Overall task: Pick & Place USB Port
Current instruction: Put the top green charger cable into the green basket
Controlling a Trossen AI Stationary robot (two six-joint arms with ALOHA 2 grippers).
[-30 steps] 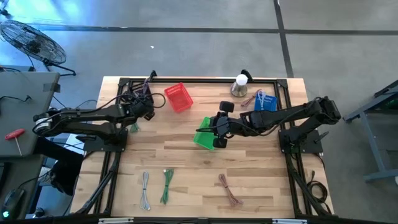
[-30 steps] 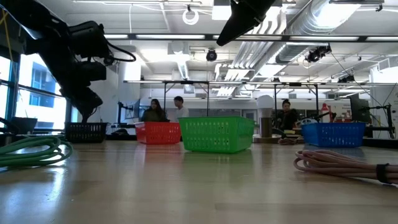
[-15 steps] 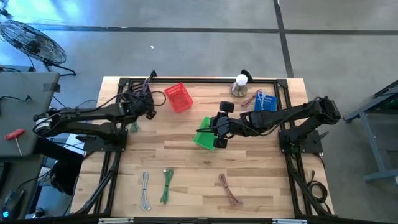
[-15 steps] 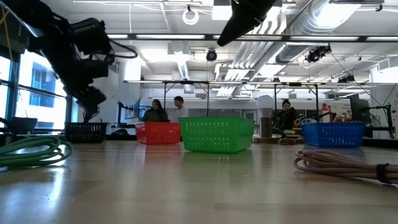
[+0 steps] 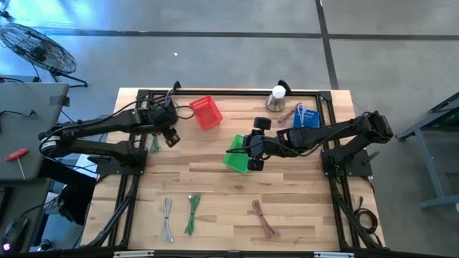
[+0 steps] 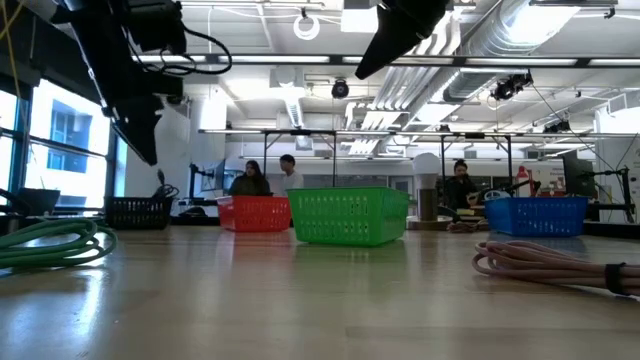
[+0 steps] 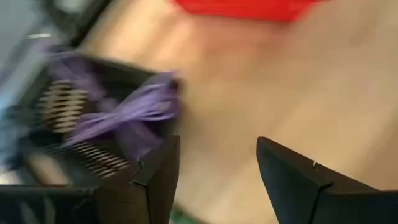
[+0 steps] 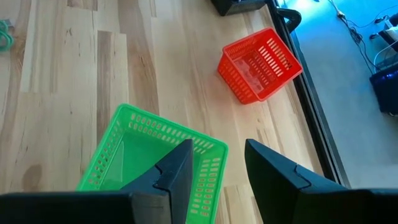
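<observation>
a limp purple cable [image 7: 127, 115] lies bunched in the black basket [image 5: 152, 109] at the desk's far left; beside it the left end effector [image 7: 214, 177] hangs open, empty.

You get the high view from straight above, taking in the whole counter [image 5: 301, 193] and both arms. The low view sits at counter height, looking level across the boards into the room behind. Your left wrist camera looks closely down at a black basket [image 7: 74, 124]. Your right wrist camera looks down on the green basket [image 8: 155, 155] and red basket [image 8: 260, 64], which the high and low views share too.
</observation>
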